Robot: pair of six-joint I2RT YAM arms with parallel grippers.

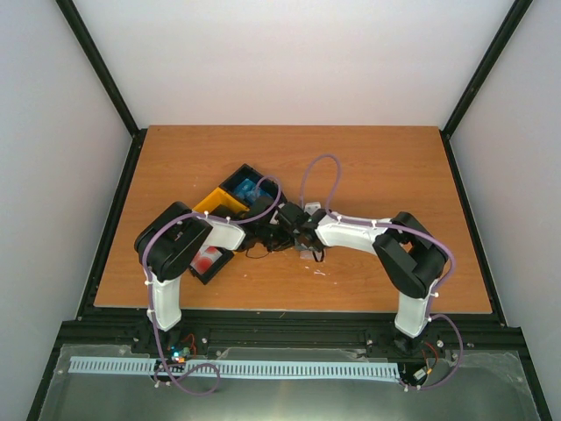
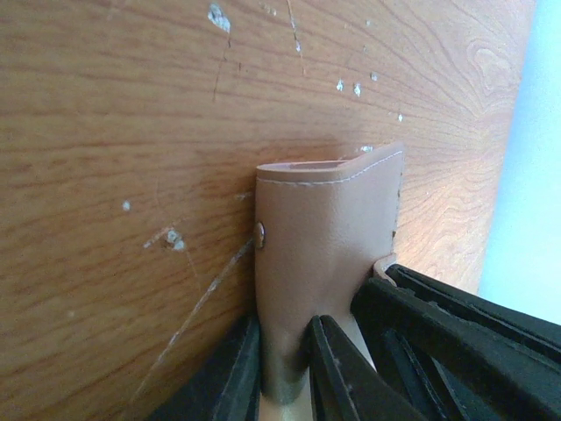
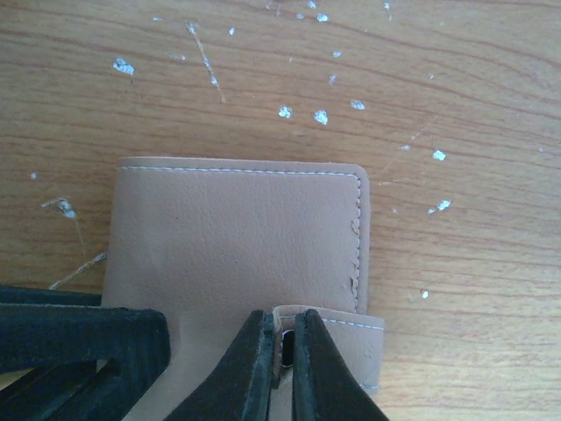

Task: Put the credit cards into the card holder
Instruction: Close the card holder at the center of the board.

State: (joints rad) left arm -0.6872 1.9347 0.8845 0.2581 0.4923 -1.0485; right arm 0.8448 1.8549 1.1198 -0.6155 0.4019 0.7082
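Right gripper [image 3: 282, 326] is clamped on the small flap of the card holder [image 3: 237, 228]; left gripper [image 2: 285, 355] squeezes its side. Bare wood table [image 3: 456, 132] shows past its stitched edges.

On left arm [image 1: 165, 294] and right arm [image 1: 406, 303]: white link shells, black joint housings. A lavender cable [image 1: 322, 158] runs along each, fastened by white ties. On left end effector [image 2: 285, 331] and right end effector [image 3: 281, 320]: black tapered fingers.

from above you can see only part of the card holder [image 3: 237, 228] under the arms [image 1: 289, 230]; its near end runs off both wrist views.
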